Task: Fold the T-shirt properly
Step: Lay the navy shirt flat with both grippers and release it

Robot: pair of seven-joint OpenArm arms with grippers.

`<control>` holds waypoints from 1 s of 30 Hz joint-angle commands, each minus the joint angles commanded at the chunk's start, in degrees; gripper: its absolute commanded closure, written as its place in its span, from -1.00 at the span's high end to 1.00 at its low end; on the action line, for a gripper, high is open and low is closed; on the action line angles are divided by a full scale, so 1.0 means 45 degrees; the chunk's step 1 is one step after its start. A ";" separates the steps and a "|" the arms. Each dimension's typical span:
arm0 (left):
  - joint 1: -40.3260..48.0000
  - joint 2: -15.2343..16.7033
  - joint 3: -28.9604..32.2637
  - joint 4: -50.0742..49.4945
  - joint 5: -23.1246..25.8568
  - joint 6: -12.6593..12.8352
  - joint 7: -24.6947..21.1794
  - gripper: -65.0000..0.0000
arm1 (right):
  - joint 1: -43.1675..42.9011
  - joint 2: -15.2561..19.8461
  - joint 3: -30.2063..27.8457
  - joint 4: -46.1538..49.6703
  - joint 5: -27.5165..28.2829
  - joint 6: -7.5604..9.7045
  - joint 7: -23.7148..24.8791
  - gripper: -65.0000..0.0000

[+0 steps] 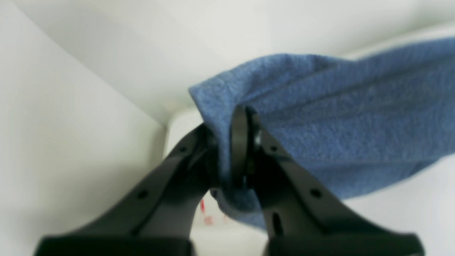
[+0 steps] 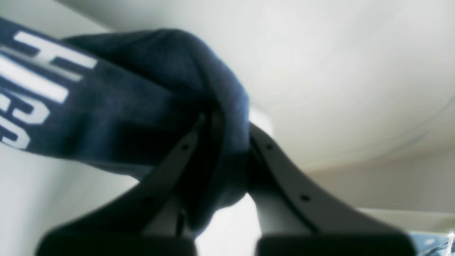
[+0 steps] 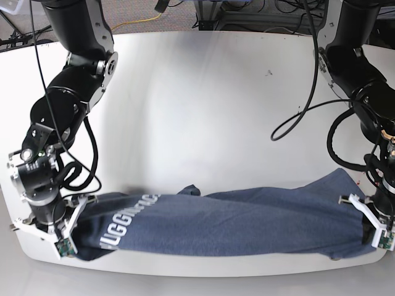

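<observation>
**Inspector:** A white worktop (image 3: 210,111) fills the base view, with cables and dark equipment along the top edge of the frame. Where is the garment?

**Assistant:** The T-shirt (image 3: 234,225) lies bunched in a long band across the lower part of the frame, near the worktop's front edge. Its long axis runs left to right. White lettering shows toward the lower left.

**Inspector:** State of each end effector?

**Assistant:** The left end effector (image 1: 245,142) is clenched on a fold of the cloth at the band's lower-right end. The right end effector (image 2: 222,149) is clenched on bunched cloth at the lower-left end, beside the lettering.

**Inspector:** The relation governing the next move?

**Assistant:** The garment spans between both arms, each holding one end, neither nearer. In my judgement, it must be spread flat before folding; the middle is creased and sagging.
</observation>
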 joint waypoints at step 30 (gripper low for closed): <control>0.8713 -0.0078 -0.2364 0.0313 0.0059 -0.0791 -0.0020 -1.00 | -1.0217 0.1661 0.2716 -0.0195 1.2464 0.0000 -0.0508 -1.00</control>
